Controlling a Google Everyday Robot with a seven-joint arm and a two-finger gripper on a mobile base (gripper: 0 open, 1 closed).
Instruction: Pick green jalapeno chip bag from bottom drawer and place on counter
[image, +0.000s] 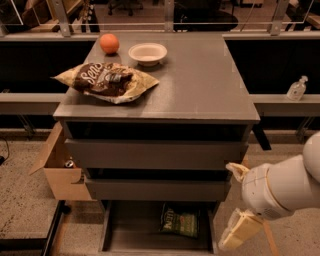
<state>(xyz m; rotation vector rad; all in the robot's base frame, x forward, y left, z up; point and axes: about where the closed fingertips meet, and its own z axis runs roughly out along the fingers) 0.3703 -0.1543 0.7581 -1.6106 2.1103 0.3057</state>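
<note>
Gripper (239, 231), cream-coloured, hangs low at the near right, just right of the open bottom drawer (131, 233) and outside it, on the white arm (286, 192); it is open, and it holds nothing visible. The green jalapeno chip bag (180, 220) lies flat on the dark drawer floor, right of centre, apart from the gripper, with the drawer's right wall between them. The middle drawer (157, 189) and the top drawer (155, 153) project above the bottom drawer and overhang its far part. On the counter (205, 80) a brown-and-cream chip bag (107, 82) lies at the left, with an orange ball (109, 43) and a white bowl (147, 53) at the far edge. An open cardboard box (59, 172) stands left of the cabinet; a clear pump bottle (297, 89) stands on the ledge at the right.
</note>
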